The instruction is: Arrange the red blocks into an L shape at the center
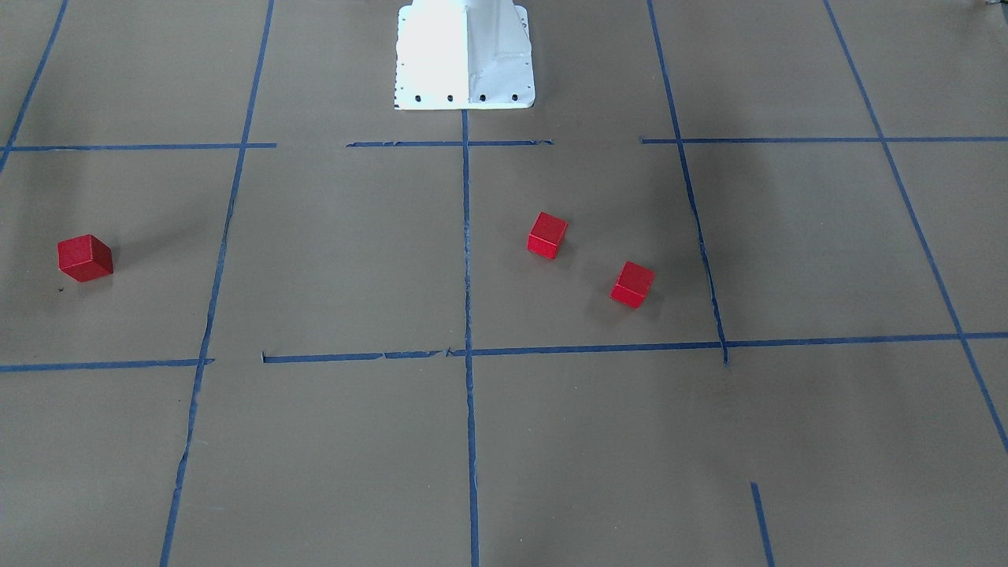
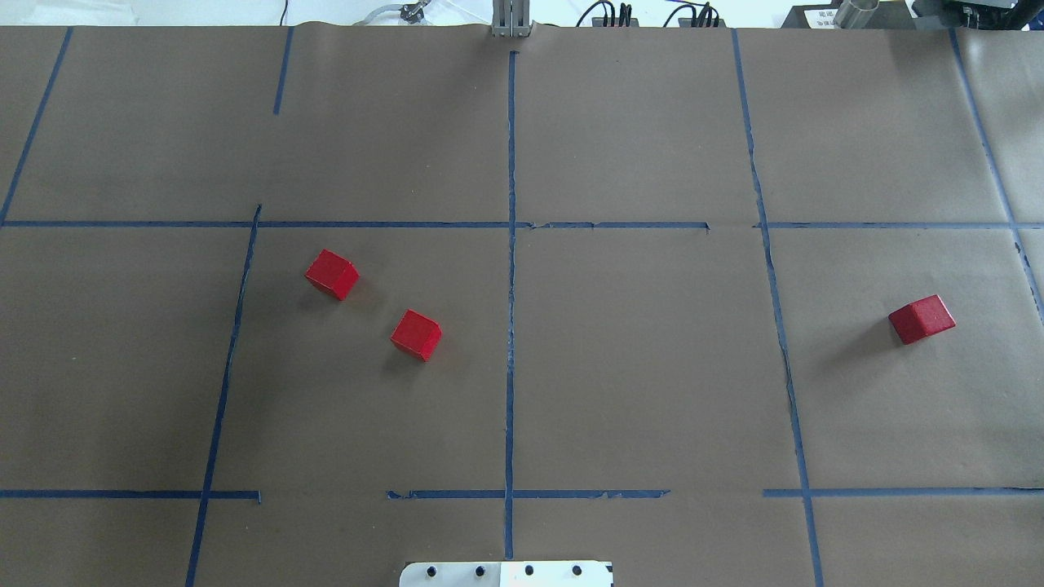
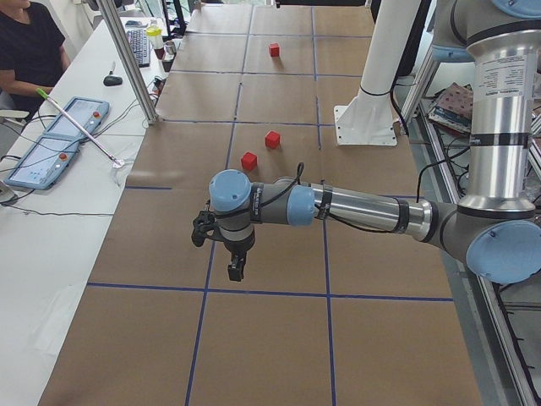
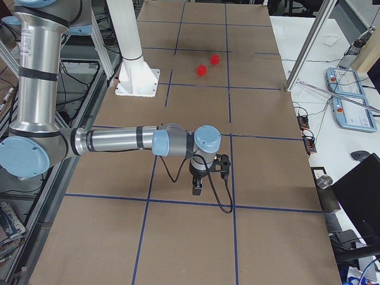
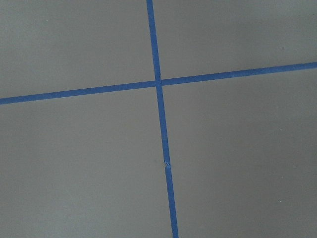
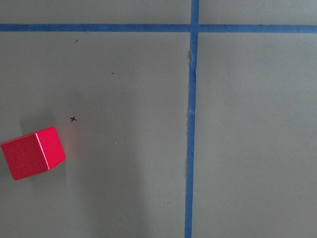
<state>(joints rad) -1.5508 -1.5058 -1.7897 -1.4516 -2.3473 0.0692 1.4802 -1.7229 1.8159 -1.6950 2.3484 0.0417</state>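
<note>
Three red blocks lie apart on the brown paper. In the overhead view two sit left of the central tape line (image 2: 511, 359), one further back (image 2: 332, 274) and one nearer the line (image 2: 416, 334). The third (image 2: 922, 319) lies far to the right. The right wrist view shows one block (image 6: 32, 152) at its lower left. My left gripper (image 3: 235, 271) hangs over a tape line in the exterior left view. My right gripper (image 4: 197, 189) hangs likewise in the exterior right view. I cannot tell whether either is open or shut. The center (image 1: 466, 252) holds no block.
The white robot base (image 1: 465, 55) stands at the table's robot-side edge. An operator (image 3: 25, 42), teach pendants (image 3: 59, 139) and a metal post (image 3: 127, 59) are beside the table. The left wrist view shows only crossing tape lines (image 5: 158, 83).
</note>
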